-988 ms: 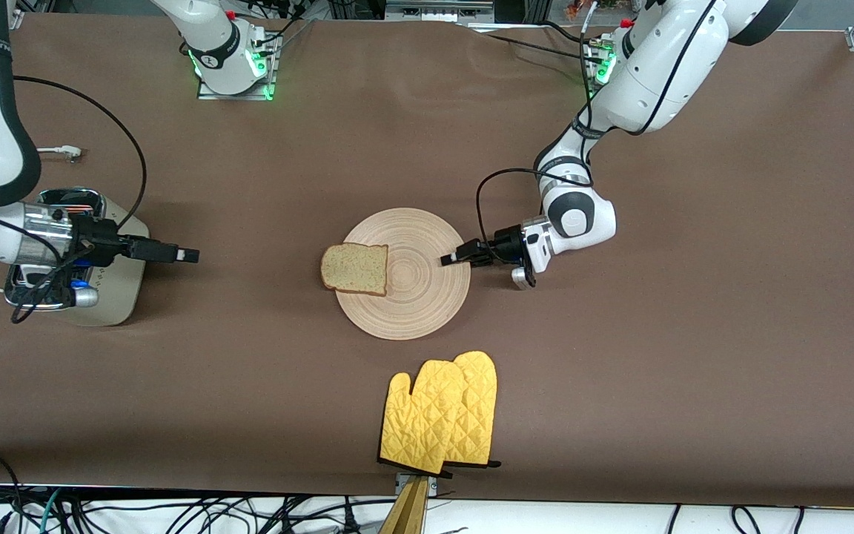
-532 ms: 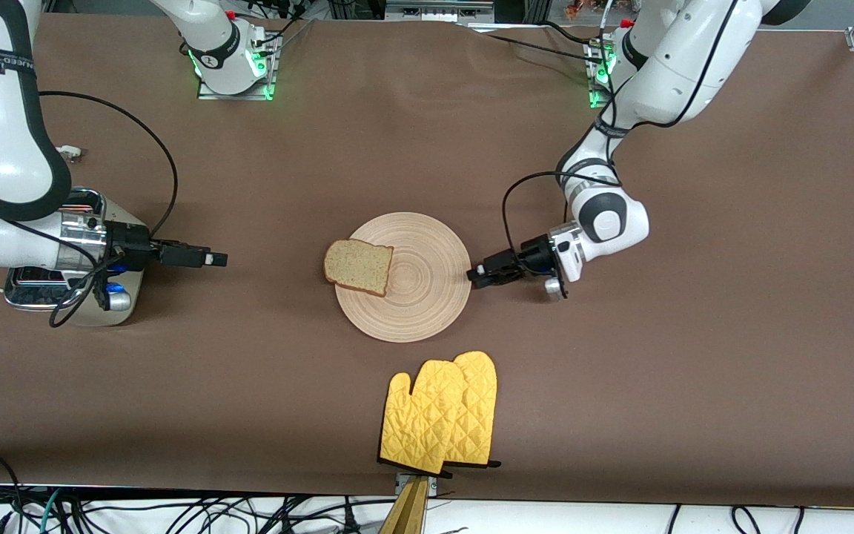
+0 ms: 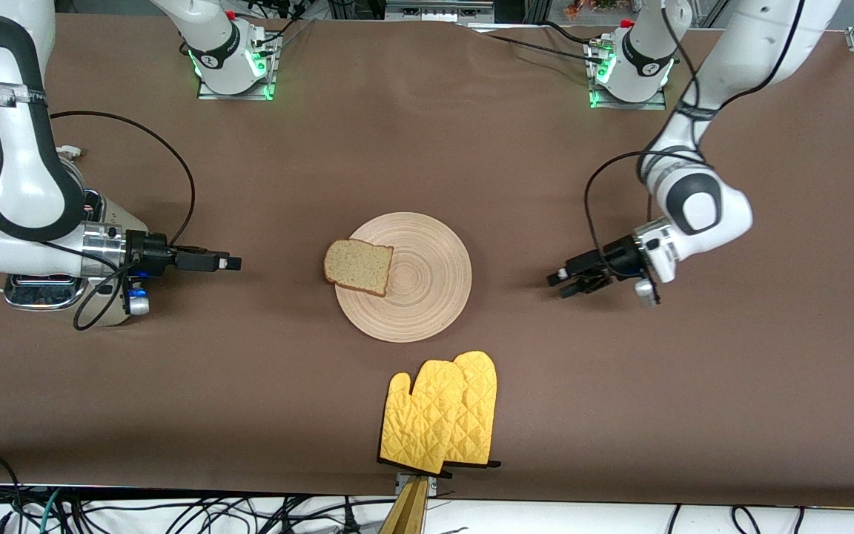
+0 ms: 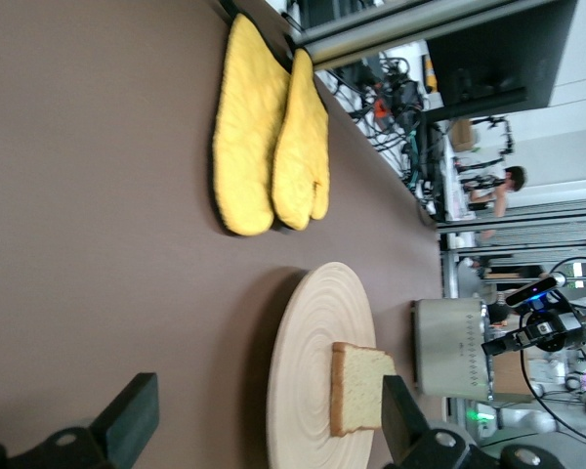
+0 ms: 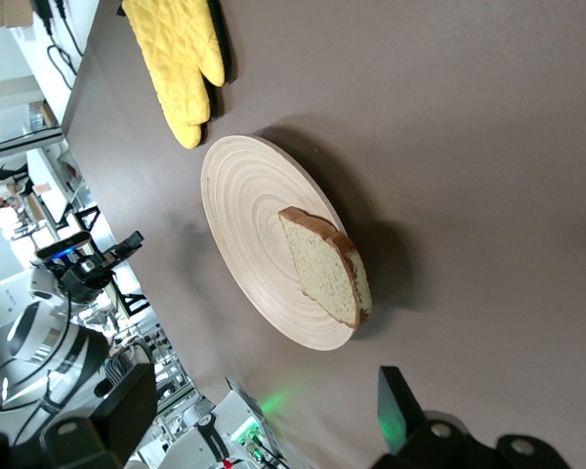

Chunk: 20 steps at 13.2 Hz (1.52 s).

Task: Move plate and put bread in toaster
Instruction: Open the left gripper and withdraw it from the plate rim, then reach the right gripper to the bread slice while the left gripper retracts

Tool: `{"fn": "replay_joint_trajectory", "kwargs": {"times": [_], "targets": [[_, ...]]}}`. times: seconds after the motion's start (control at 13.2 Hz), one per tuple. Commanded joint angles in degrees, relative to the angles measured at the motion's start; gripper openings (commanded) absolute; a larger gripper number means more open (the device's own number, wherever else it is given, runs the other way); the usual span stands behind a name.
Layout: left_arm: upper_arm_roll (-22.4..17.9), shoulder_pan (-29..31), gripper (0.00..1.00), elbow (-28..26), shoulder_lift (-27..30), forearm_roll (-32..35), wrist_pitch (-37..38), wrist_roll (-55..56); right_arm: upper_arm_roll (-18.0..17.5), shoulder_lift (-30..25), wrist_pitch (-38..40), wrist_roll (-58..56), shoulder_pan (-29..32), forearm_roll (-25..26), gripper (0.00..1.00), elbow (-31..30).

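1. I see the plate (image 5: 244,225) on the brown table (image 5: 449,127).
2. The bread (image 5: 324,266) lies on the plate, overhanging its rim.
3. Yellow oven mitts (image 5: 181,59) sit near the plate.
4. My right gripper (image 5: 264,415) has its fingers (image 5: 127,405) spread wide, holding nothing.

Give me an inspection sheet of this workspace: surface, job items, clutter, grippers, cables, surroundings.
Surface: brown table, flat cover.
Plate: plate mid-table, lying flat.
Bread: bread on the plate's rim, overhanging toward the right arm's end.
Toaster: toaster at the right arm's end, largely hidden by that arm.
Clutter: yellow oven mitts, nearer the front camera than the plate.
Grippers: left gripper open, empty, apart from the plate; right gripper between toaster and bread, empty.
Cables: black cable looping beside the toaster.
Surroundings: loose cables along the table edge.
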<state>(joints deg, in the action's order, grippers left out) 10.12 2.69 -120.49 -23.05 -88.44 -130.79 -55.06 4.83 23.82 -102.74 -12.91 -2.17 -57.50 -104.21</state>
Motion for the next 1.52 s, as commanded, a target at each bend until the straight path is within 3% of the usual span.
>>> {"fn": "replay_joint_trajectory", "kwargs": {"times": [0.0,0.3,0.53,0.84,1.14,1.44], "targets": [[1.1,4.5,1.0,-2.5,7.7,16.0,-0.3,13.7,0.0,2.4,0.2,-6.1,0.1,-4.3,1.0,-0.5],[1.3,5.4,1.0,-1.1,11.6,34.2,-0.2,29.0,-0.8,5.6,-0.1,-9.2,-1.1,-8.0,1.0,-0.6],[3.1,6.2,1.0,2.6,14.2,52.8,1.5,44.8,-0.8,7.7,-0.4,-10.0,-2.6,-10.6,1.0,-0.6],[3.8,6.2,1.0,13.4,14.2,72.8,15.2,60.0,-0.9,11.1,-0.4,-13.9,-3.5,-13.8,1.0,-0.6],[4.0,6.2,1.0,25.2,14.2,84.0,32.8,66.3,-0.9,14.7,-0.7,-17.1,-5.8,-19.1,1.0,-0.6],[3.6,5.4,1.0,35.0,14.6,88.4,47.1,67.7,-0.9,16.2,-2.3,-19.5,-7.0,-20.4,1.0,-0.6]]}}
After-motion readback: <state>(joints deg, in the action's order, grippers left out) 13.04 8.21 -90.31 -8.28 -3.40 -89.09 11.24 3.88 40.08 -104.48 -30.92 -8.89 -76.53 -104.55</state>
